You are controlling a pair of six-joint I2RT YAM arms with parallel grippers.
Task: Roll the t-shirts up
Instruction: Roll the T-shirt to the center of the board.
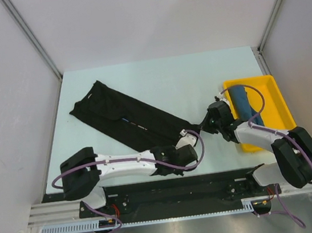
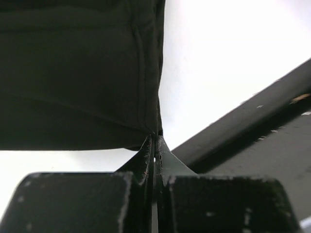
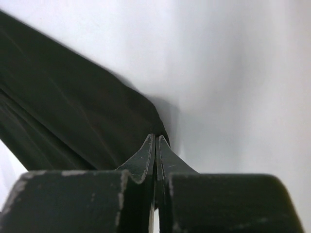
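Observation:
The black t-shirt (image 1: 127, 115) lies folded into a long narrow strip, running diagonally from the far left to the near middle of the table. My left gripper (image 1: 189, 141) is shut on one near-end corner of it; the left wrist view shows the cloth (image 2: 77, 73) meeting the closed tips (image 2: 155, 138). My right gripper (image 1: 206, 123) is shut on the other near-end corner; the right wrist view shows the cloth (image 3: 63, 111) at its closed tips (image 3: 156, 139). The teal-blue t-shirt (image 1: 243, 104) lies rolled in the yellow tray (image 1: 275, 101).
The yellow tray stands at the right edge of the table, right behind my right arm. White walls close in the table on the left, back and right. A black base rail (image 1: 177, 188) runs along the near edge, also visible in the left wrist view (image 2: 252, 126).

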